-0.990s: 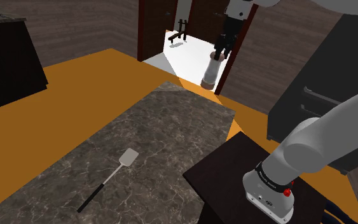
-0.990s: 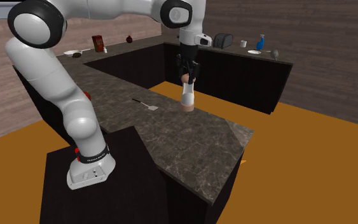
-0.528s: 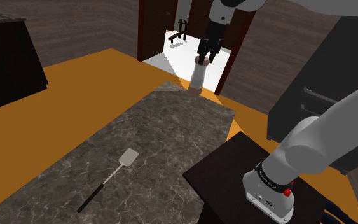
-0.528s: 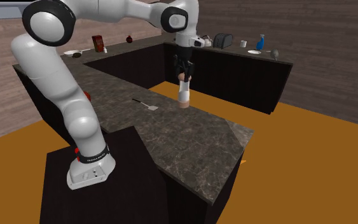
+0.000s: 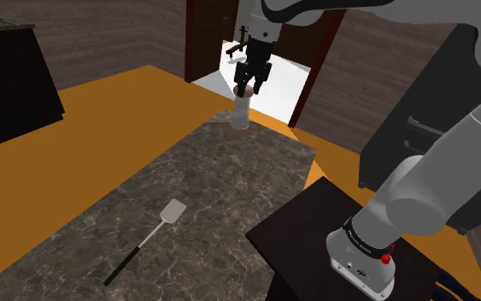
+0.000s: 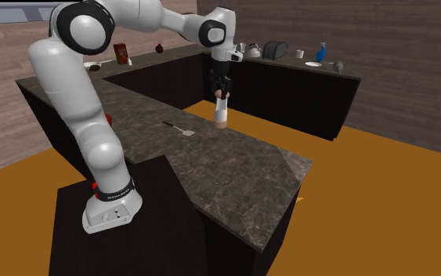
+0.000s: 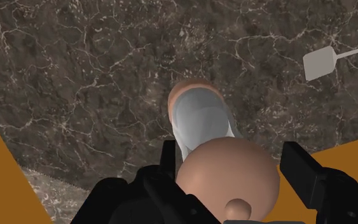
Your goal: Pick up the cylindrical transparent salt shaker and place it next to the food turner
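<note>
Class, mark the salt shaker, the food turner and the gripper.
Pale cylindrical salt shaker with tan ends (image 5: pixel 242 111): shoulder view, mid-body.
Grey-bladed, black-handled food turner (image 5: pixel 173 210): shoulder view, blade.
Black two-finger gripper (image 5: pixel 245 85): shoulder view, between fingertips.

The white arm arches from its dark stand (image 6: pixel 152 235) over the marbled counter (image 6: pixel 238 168). Its black gripper (image 6: pixel 222 91) points down and clasps the top of the salt shaker (image 6: pixel 221 112), a pale upright cylinder with a tan cap and base, at the counter's far edge. The food turner (image 6: pixel 182 129) lies flat on the counter near the shaker, toward the second exterior view's left. The floor beyond is orange.
</note>
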